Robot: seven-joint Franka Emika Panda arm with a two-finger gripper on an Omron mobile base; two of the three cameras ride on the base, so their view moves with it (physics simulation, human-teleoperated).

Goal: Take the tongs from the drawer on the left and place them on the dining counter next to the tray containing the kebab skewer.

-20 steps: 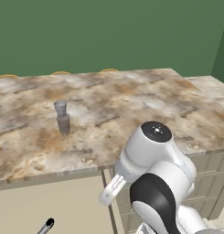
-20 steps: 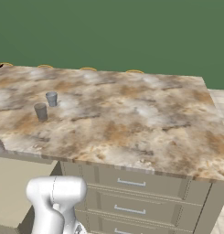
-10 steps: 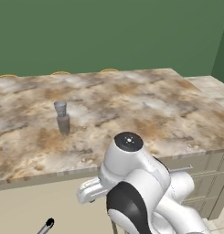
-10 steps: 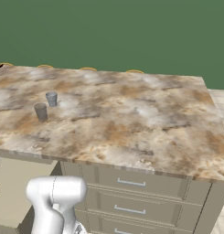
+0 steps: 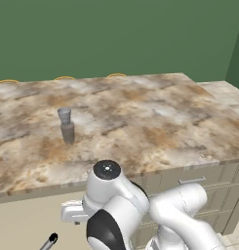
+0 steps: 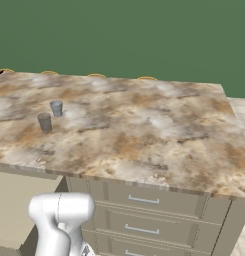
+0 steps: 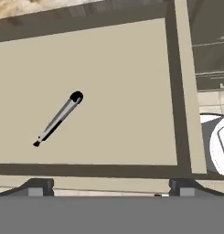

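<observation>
Two dark fingertips of my gripper [image 7: 109, 185] stood spread wide and empty at the near wall of the pulled-out beige drawer [image 7: 182, 91], presumably poised for a downward reach. Beyond them, the slim black-and-silver tongs [image 7: 58, 119] lay slantwise, alone on the drawer floor. Farther off stretched the mottled marble dining counter [image 5: 140, 112] with two small grey cups [image 6: 50, 115]; its left end was cut off.

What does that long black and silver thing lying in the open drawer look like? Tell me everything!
Those are the tongs: slim and straight, silver like metal along the middle, with a rounded black end and a small black tip. They lie flat and slanted on the beige floor of the open drawer, alone, away from its walls. Nothing else touches them.
</observation>
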